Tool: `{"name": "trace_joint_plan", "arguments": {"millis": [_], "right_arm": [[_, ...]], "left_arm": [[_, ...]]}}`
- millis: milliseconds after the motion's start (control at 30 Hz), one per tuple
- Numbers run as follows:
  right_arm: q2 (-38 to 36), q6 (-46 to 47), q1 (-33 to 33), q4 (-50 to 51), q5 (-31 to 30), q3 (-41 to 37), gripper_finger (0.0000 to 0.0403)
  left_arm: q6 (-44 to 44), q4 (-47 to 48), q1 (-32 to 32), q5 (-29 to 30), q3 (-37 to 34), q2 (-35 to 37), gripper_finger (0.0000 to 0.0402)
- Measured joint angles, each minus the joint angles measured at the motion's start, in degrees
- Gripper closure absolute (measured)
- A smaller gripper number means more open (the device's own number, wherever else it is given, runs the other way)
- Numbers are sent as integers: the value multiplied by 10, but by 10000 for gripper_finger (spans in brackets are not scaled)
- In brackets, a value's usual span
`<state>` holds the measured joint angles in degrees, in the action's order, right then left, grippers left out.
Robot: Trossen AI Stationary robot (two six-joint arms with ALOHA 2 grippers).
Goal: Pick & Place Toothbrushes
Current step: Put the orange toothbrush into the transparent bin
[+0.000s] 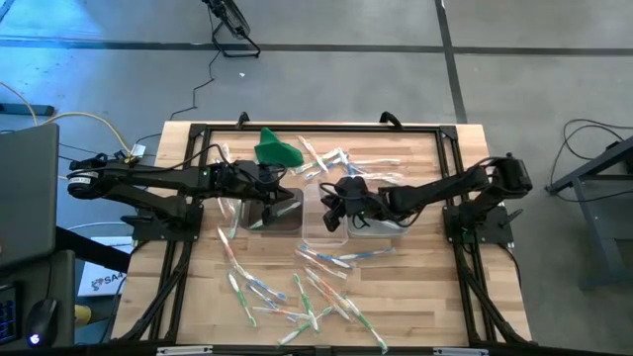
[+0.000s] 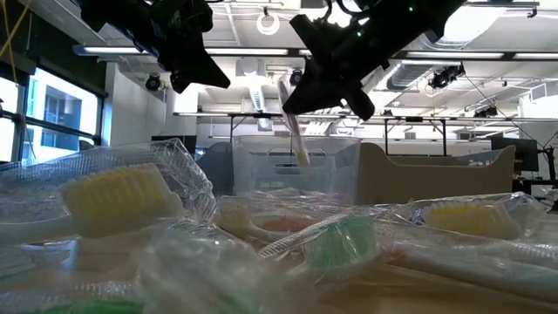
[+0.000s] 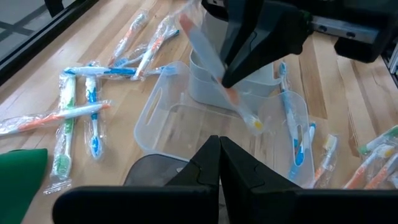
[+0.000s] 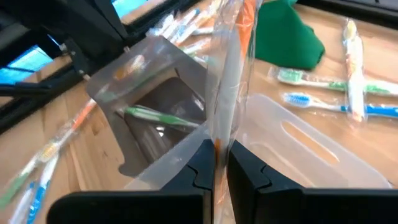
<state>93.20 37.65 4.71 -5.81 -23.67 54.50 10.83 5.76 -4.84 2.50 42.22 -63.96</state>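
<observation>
Right gripper [image 4: 216,163] clamping wrapped orange toothbrush [image 4: 231,74], near-upright, head down

1. Three tubs [image 1: 323,220] stood side by side at the table [image 1: 435,297] centre.
2. Loose toothbrushes [image 1: 297,297] lay before them; others lay behind, right of the cloth lump [image 1: 276,149].
3. The right gripper [image 1: 331,201] (holding one toothbrush [image 4: 229,81]) hung above the middle tub.

I see the held toothbrush [image 4: 227,74] cut off beyond the right gripper [image 4: 217,163]; its head shows below the gripper.
</observation>
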Motion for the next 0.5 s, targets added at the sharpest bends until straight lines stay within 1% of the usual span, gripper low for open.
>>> {"name": "trace_joint_plan", "arguments": {"millis": [200,333,500], "right_arm": [[1,19,0,15,2,0,390],[1,40,0,27,28,0,390],[1,47,0,50,30,0,390]], "left_arm": [[0,0,0,0,0,0,400],[0,0,0,0,0,0,400],[0,0,0,0,0,0,400]]}}
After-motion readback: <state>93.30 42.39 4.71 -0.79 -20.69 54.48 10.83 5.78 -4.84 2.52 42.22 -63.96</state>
